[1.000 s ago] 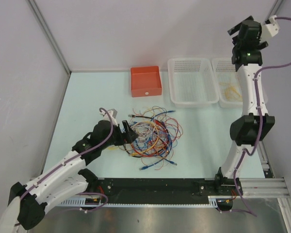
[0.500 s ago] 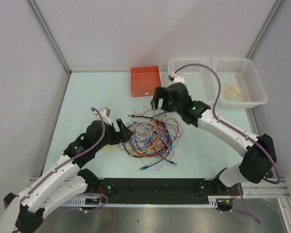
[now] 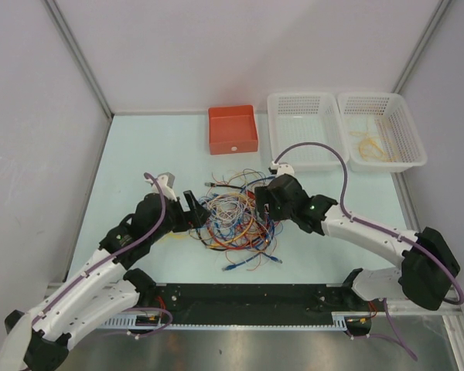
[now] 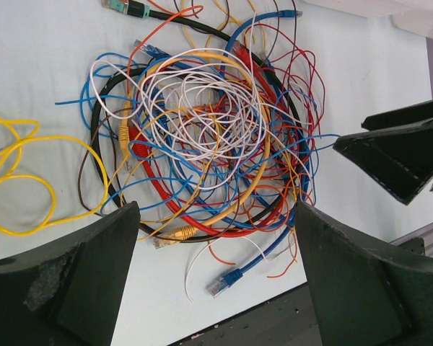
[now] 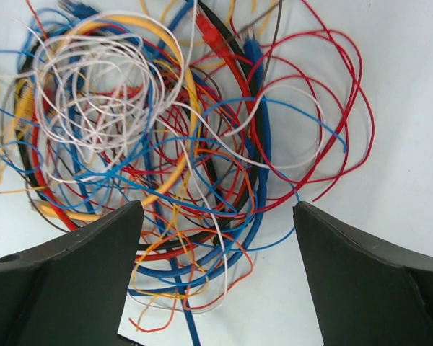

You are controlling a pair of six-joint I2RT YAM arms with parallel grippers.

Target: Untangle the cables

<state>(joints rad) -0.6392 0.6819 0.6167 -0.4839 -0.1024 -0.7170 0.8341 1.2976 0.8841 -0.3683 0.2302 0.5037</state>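
Observation:
The cables (image 3: 237,217) lie in one tangled heap of red, orange, yellow, blue, white and black loops on the pale table. My left gripper (image 3: 195,209) is open at the heap's left edge. My right gripper (image 3: 263,202) is open at its right edge. In the left wrist view the heap (image 4: 209,137) lies beyond my open gripper (image 4: 216,288), with a blue plug (image 4: 227,281) between the fingers and a loose yellow cable (image 4: 22,180) to the left. In the right wrist view my open gripper (image 5: 216,281) hovers over the heap (image 5: 166,144), holding nothing.
A red box (image 3: 233,129) stands behind the heap. Two white mesh baskets (image 3: 307,130) (image 3: 381,130) stand at the back right; the right one holds pale yellow cables (image 3: 369,144). A black rail (image 3: 255,297) runs along the near edge. Walls close in the sides.
My right arm swung down from high above the right basket to the heap's right side. My left gripper shifted slightly at the heap's left edge.

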